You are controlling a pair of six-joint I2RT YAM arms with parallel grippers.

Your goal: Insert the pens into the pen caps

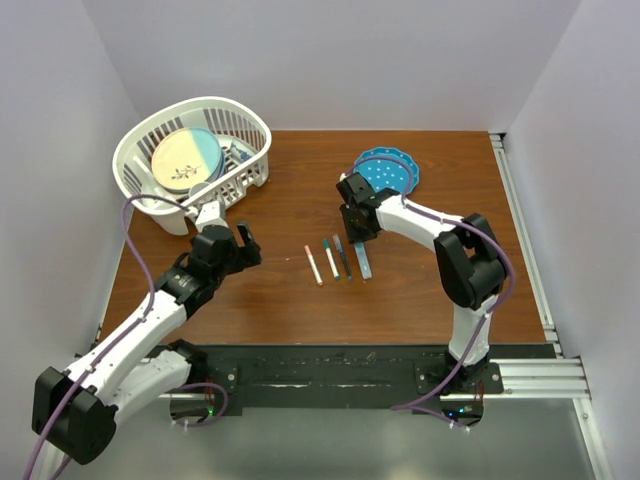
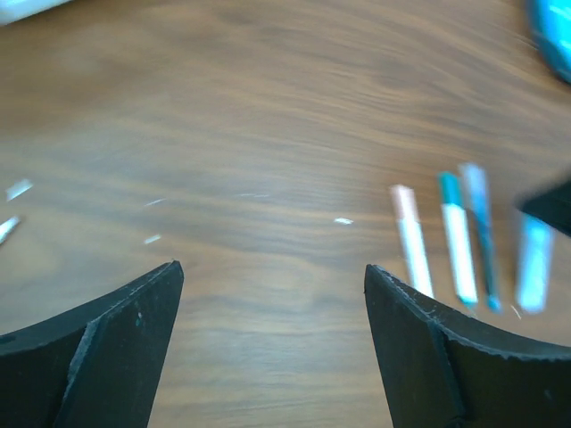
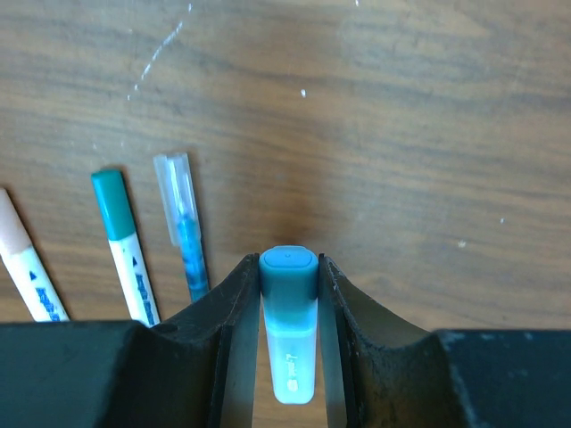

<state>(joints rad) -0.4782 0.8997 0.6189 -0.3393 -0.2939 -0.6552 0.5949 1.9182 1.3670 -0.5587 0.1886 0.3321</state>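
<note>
My right gripper [image 3: 287, 266] is clamped on the light blue pen [image 3: 287, 357], one finger against each side of its teal-tipped far end. The pen is tilted, its gripped end held up off the table [image 1: 440, 280]. It is the rightmost in a row of four. Just left of it lies the dark pen [image 3: 183, 223] with a clear cap, then the green pen [image 3: 120, 241], then the pink pen [image 3: 27, 267]. All are side by side and apart from each other.

My left gripper [image 2: 272, 266] has its jaws wide apart and holds nothing. It sits over plain wood, well left of the row, and the pink pen is the nearest to it.

At the far left stands a white basket [image 1: 262, 125] with a plate [image 1: 185, 160] in it. A blue plate [image 1: 385, 172] lies just right of the table's middle, behind my right wrist.

From above, my right wrist covers the grip; only the right wrist camera shows the fingers on the pen. The left wrist view is blurred, though the four pens show at its right. Only the top view shows the whole basket.
</note>
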